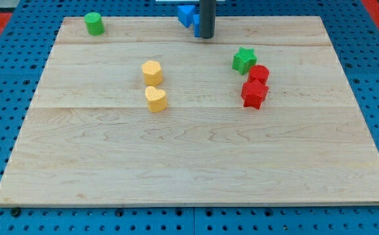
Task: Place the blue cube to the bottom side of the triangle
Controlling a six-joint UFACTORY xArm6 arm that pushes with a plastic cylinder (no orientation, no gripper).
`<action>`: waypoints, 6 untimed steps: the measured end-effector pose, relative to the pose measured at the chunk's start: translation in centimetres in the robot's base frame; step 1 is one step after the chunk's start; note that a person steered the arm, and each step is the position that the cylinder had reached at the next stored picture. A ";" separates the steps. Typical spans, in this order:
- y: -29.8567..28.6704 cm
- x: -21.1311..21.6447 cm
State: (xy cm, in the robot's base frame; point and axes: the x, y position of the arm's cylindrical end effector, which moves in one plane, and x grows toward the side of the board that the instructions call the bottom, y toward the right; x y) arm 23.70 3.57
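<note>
My tip (206, 36) is at the view's top centre, at the far edge of the wooden board (196, 156). Blue blocks sit right behind and to the left of it: a blue triangle-like block (187, 14) at the left, and another blue block (196, 26) mostly hidden by the rod, whose shape I cannot make out. The tip touches or nearly touches the hidden blue block.
A green cylinder (94, 23) stands at the top left corner. A yellow hexagonal block (151, 72) and a yellow heart (155, 99) sit left of centre. A green star (244, 60), a red cylinder (259, 74) and a red star (254, 94) cluster at the right.
</note>
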 end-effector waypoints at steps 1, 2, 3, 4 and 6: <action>1.8 -0.3; 4.3 -0.9; 4.3 -2.2; 2.7 -3.2; -3.7 -4.3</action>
